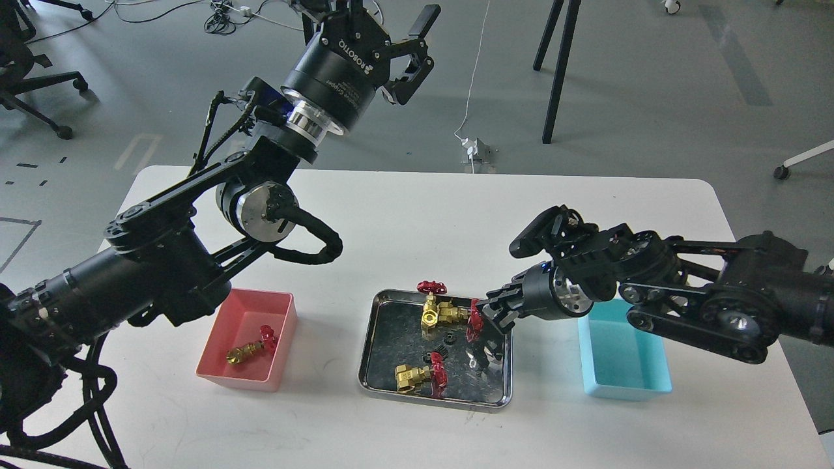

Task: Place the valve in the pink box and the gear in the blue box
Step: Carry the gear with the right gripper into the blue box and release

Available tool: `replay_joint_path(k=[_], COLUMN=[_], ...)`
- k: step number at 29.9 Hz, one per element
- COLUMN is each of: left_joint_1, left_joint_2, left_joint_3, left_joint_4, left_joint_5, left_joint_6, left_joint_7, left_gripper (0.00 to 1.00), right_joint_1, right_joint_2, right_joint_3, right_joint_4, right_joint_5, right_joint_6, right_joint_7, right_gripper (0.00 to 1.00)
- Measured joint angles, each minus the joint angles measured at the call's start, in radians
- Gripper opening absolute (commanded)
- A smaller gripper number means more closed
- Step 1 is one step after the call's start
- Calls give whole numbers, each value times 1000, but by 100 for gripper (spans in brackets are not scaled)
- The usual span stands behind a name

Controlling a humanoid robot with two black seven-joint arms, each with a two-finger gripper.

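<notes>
A white table (404, 215) with rounded corners stands on a grey floor (651, 85) strewn with cables, black stand legs (560, 71) and an office chair base (39, 91) behind it. At the table's centre a shiny steel tray (371, 381) holds brass-gold valves with red spoked handwheels: two (438, 311) near the back rim, another (417, 376) near the front. Tiny black gears (448, 337) lie between them on the metal. To the left sits the pink box (225, 365), a valve (251, 348) lying on its side within; to the right the blue box (642, 384), partly hidden by the right arm. The right gripper (493, 311) reaches low over the tray's far right corner, just beside a red handwheel, its dark fingers too bunched to tell whether parted or closed. The left gripper (407, 62) is raised high above the table, fingers spread apart and holding nothing
</notes>
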Motion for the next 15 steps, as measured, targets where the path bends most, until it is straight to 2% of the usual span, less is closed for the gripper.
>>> replay_joint_path(k=[5,7,12,15], left_joint_1=[0,0,1,1], left_joint_2=[-23,-35,-52,-53], left_joint_3=[0,0,2,3], left_joint_4=[3,6,7,5], left_joint_5=[0,0,1,1], left_joint_6=[0,0,0,0], left_joint_7=[0,0,0,0], left_gripper=[97,97,97,97], right_joint_1=[-19,-62,-180,-206], right_joint_2=[-298,-376,-428,-428], right_joint_3=[99,105,121,121], right_joint_4=[101,134,156,156], right_joint_5=[77,93,96,93], right_joint_6=[0,0,0,0], right_joint_7=[1,1,-2,-5], right_gripper=[10,11,16,31])
